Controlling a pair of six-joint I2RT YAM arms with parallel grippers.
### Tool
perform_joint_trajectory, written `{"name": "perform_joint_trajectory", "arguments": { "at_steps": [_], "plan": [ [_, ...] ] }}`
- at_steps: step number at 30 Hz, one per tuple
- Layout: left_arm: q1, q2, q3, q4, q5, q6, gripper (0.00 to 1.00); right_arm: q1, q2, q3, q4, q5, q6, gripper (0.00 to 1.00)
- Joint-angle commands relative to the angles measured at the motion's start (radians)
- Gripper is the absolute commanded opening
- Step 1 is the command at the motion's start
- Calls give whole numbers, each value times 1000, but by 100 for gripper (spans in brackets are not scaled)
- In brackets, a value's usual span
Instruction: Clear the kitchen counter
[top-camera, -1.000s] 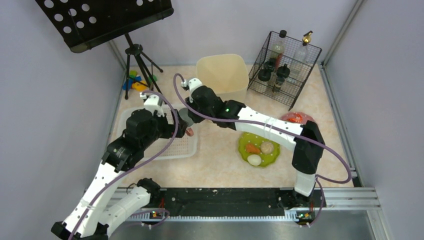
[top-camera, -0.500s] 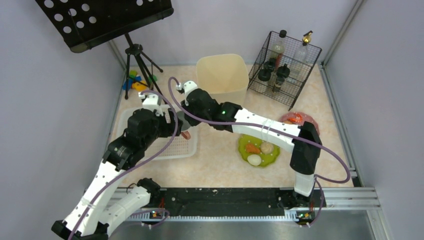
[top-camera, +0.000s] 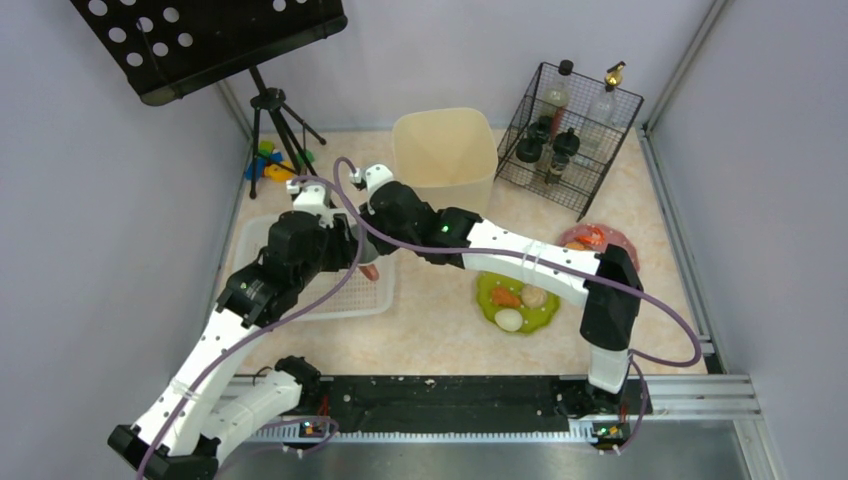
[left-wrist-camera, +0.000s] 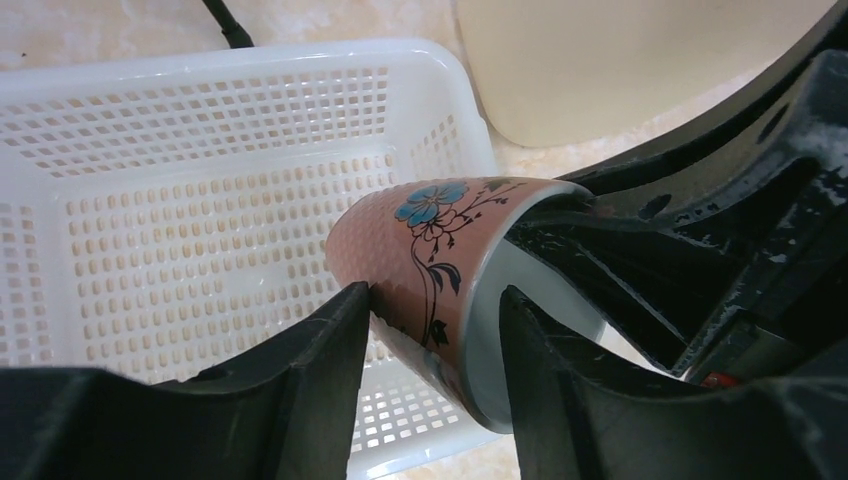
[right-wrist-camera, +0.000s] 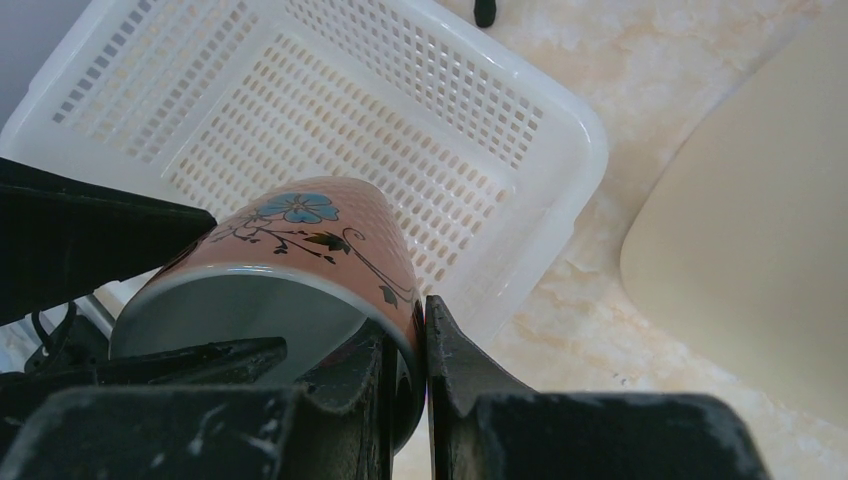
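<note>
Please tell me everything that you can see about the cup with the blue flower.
The cup is salmon pink, apparently glazed ceramic, with a blue flower and dark vine on its side and a pale grey inside. No handle shows. It hangs tilted above the white basket. The right claw pinches its rim, one finger inside. The left claw flanks its body; whether it grips is unclear.

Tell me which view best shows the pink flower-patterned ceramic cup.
Left wrist: the pink cup shows its side, blue flower and rim. Right wrist shows it partly behind the right gripper clamping its rim; top external shows only a sliver between the arms.
</note>
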Motion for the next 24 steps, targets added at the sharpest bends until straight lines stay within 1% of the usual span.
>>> {"name": "perform_joint_trajectory", "arguments": {
  "at_steps": [1,10,13,15,17,18,22,23,24],
  "plan": [
    [-2,5,23,33,-19,3,53,26,-33,58,112,0,28,0],
    [-2,2,25,11,-45,11,30,39,-40,42,147,-21,42,0],
    [-2,3,26,10,-39,15,24,42,-50,37,162,-36,49,1],
    [-2,4,26,11,-35,18,16,45,-54,34,170,-44,52,4],
    [-1,2,26,11,-33,18,3,46,-59,31,178,-51,57,5],
    [-2,2,23,11,-32,18,0,46,-61,28,182,-56,61,5],
    [-1,0,27,7,-32,22,0,48,-73,11,209,-81,74,9],
    [-2,-1,28,2,-36,24,0,47,-75,5,217,-88,76,11],
    [-1,0,29,-3,-40,25,0,48,-77,0,225,-93,79,16]
  ]
}}
